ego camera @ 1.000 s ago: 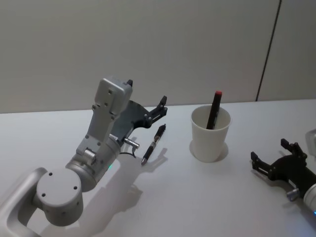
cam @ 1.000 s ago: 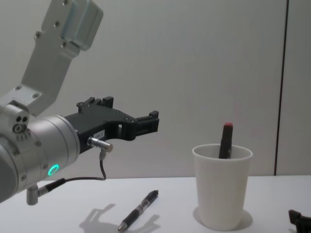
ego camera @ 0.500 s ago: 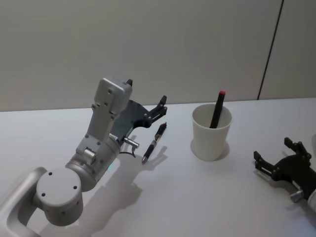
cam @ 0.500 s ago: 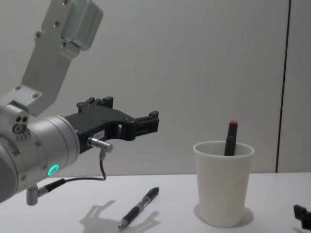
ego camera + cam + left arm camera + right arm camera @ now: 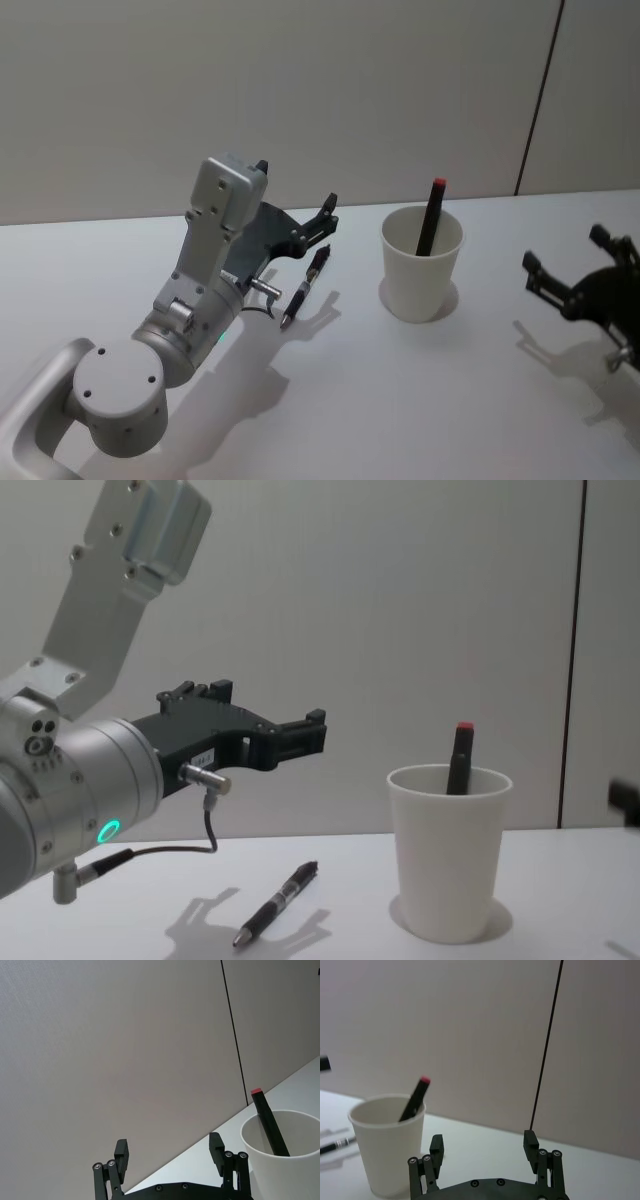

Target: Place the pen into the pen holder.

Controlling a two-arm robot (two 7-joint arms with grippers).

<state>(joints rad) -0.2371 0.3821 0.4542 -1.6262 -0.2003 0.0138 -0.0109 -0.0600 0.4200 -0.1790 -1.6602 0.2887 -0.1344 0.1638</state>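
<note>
Flat on the white desk (image 5: 400,400), left of the tapered white paper cup (image 5: 420,270): slim black-and-silver pen (image 5: 305,287), slanting near-left to far-right. Just above its far end, probably, the empty spread left gripper (image 5: 327,217), nearer than the spread right gripper (image 5: 565,258).

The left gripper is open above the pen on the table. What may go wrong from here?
The pen lies flat on the table; the open left gripper may strike the surface or pinch it crookedly. The pen holder looks light and a red-capped pen leans inside; a bump might tip it. The right gripper hovers open to its right.
</note>
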